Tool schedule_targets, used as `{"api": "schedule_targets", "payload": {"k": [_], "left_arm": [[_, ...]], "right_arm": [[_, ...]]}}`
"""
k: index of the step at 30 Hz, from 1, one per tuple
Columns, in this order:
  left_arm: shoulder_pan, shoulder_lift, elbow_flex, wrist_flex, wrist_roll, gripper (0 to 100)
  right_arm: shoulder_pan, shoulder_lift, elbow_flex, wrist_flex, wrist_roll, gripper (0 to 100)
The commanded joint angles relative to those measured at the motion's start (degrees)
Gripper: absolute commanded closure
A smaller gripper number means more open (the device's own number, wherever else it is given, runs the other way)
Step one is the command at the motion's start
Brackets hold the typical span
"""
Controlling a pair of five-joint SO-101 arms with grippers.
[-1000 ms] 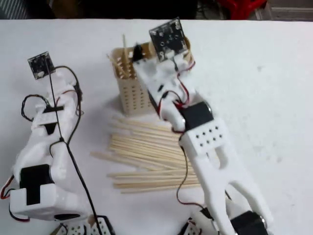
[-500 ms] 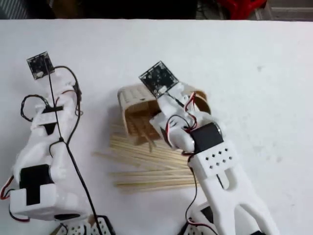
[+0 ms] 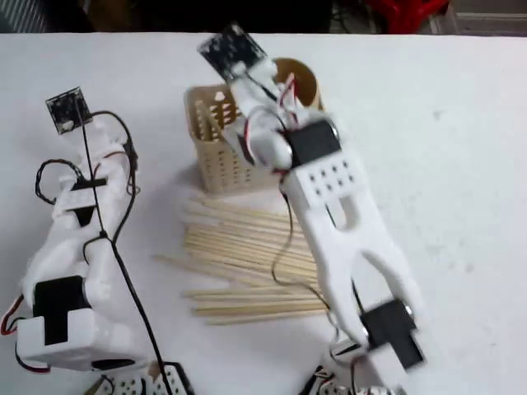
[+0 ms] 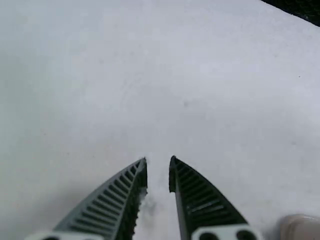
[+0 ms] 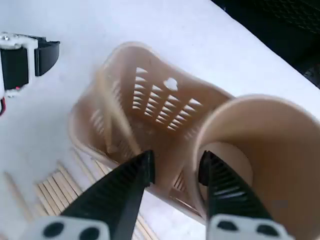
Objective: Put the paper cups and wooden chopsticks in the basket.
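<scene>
Basket (image 3: 216, 152), tipped a moment ago, stands upright again, ready for loading. Right pincer (image 5: 176, 167), spread, hovers above its rim beside a paper cup (image 5: 260, 150); chopsticks (image 3: 239, 255) lie on the desk (image 3: 461, 164) just beside it.

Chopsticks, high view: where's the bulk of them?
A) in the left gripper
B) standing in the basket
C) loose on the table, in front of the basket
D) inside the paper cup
C: the chopsticks lie in a flat pile on the table, on the near side of the upright basket, between the two arms.
</scene>
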Motion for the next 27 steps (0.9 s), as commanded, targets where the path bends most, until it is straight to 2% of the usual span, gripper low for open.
{"api": "schedule_targets", "payload": {"k": [1, 6, 12, 16, 21, 27], "left_arm": [[-0.5, -0.4, -2.7, -1.3, -0.4, 91], [-0.5, -0.4, -2.7, -1.2, -0.4, 91], [-0.5, -0.3, -2.7, -1.2, -0.4, 91], [-0.5, -0.2, -2.7, -1.2, -0.4, 91], [-0.5, -0.2, -2.7, -1.2, -0.4, 91], [-0.5, -0.2, -2.7, -1.3, -0.4, 91]], "right_arm": [[-1.9, 4.1, -15.1, 5.2, 0.5, 85.0], [-1.8, 5.3, -26.0, 12.4, 0.4, 84.4], [-2.1, 3.9, -32.3, 22.5, 2.1, 74.7], [-5.0, 0.3, -32.3, 27.0, 4.4, 77.3], [-7.3, -7.6, -18.3, 26.9, 5.3, 84.0], [-11.5, -18.2, 9.9, 21.8, 13.5, 86.1]]}}
